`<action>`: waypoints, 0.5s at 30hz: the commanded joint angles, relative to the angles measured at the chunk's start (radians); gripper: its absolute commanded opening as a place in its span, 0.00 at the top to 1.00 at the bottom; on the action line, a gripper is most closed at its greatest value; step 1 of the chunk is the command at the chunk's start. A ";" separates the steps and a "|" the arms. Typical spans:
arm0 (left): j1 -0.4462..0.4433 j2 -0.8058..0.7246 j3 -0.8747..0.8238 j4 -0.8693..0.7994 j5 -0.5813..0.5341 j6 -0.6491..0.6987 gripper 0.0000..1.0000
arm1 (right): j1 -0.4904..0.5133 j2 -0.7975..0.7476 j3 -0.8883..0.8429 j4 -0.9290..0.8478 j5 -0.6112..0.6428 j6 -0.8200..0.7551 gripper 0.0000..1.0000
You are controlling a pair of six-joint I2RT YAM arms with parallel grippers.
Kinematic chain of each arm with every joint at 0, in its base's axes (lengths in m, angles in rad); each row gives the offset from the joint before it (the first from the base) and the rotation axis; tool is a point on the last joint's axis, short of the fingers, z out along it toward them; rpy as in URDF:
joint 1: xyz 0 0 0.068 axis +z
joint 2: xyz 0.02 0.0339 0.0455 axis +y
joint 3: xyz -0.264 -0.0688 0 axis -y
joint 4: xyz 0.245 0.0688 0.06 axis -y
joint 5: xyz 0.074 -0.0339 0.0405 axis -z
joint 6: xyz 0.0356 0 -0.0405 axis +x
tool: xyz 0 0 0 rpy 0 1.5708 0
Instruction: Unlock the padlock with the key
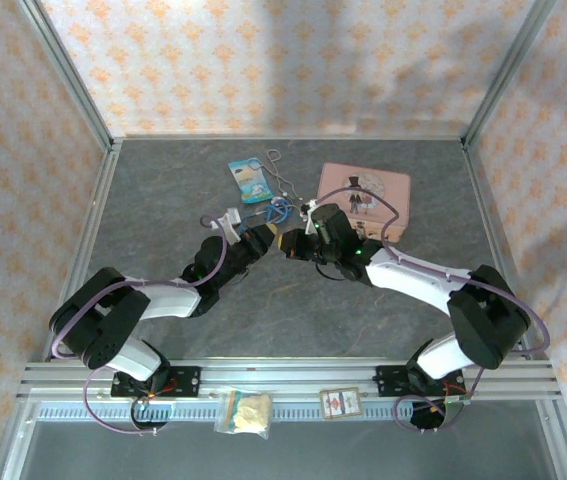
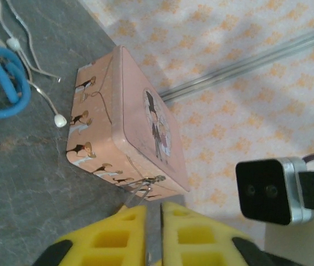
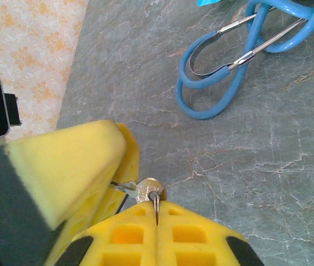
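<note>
My two grippers meet tip to tip at mid-table. The left gripper (image 1: pixel 263 238) (image 2: pixel 154 208) is shut, with only a narrow slit between its yellow pads. The key's thin silver blade sits between them. The right gripper (image 1: pixel 294 244) (image 3: pixel 157 209) is shut on the small ring of the key (image 3: pixel 150 191). The key's round head sits just off its fingertips. The blade runs left into the left gripper's pads (image 3: pixel 68 166).
The pink tin (image 1: pixel 365 198) (image 2: pixel 129 116) lies just behind the right gripper. A blue looped cable (image 1: pixel 277 210) (image 3: pixel 228 72) and thin white cord (image 2: pixel 35 83) lie behind the grippers, beside a blue card (image 1: pixel 250 181). A small bag (image 1: pixel 244 412) sits on the front rail.
</note>
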 commanded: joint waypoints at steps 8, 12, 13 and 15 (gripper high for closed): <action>0.023 -0.043 0.072 -0.074 0.049 0.148 1.00 | -0.070 -0.095 0.056 -0.067 -0.036 -0.160 0.49; 0.090 -0.084 0.123 -0.123 0.196 0.272 1.00 | -0.140 -0.169 0.062 -0.108 -0.056 -0.271 0.37; 0.108 -0.095 0.139 -0.144 0.241 0.307 1.00 | -0.161 -0.187 0.057 -0.106 -0.077 -0.285 0.36; 0.127 -0.119 0.167 -0.207 0.293 0.386 1.00 | -0.204 -0.214 0.039 -0.076 -0.160 -0.302 0.37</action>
